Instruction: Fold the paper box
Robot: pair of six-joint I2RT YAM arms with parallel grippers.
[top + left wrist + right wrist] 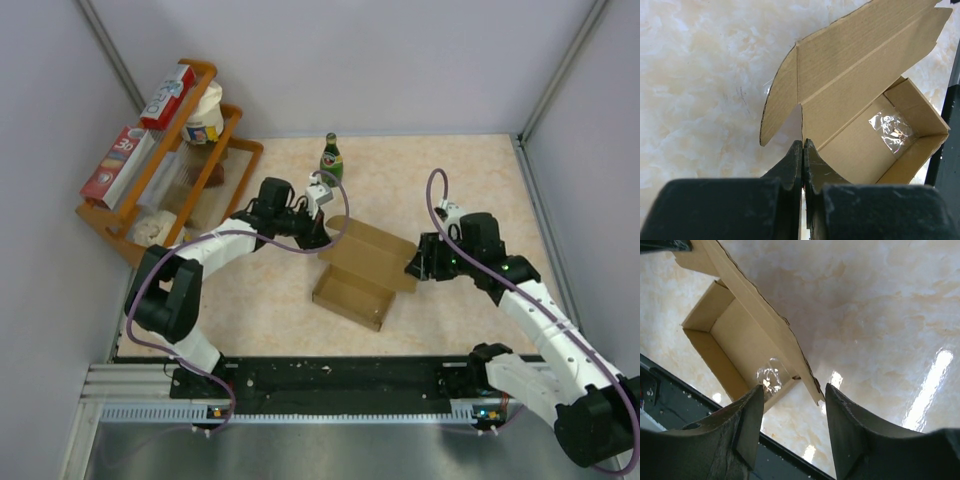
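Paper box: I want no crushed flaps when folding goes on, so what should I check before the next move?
1. Left end effector has a grip: shut, seemingly pinching the paper box at a corner of the lid. Ok.
2. Right end effector ready: open, with the lid's end edge between its fingers. Ok.
3. Lid closed: it stands open. Not ok.
4. Side flap folded in: it splays outward. Not ok.
5. Inside free of objects: only a tape patch shows. Ok.
6. Bottle out of the way: it stands apart, behind the box. Ok.
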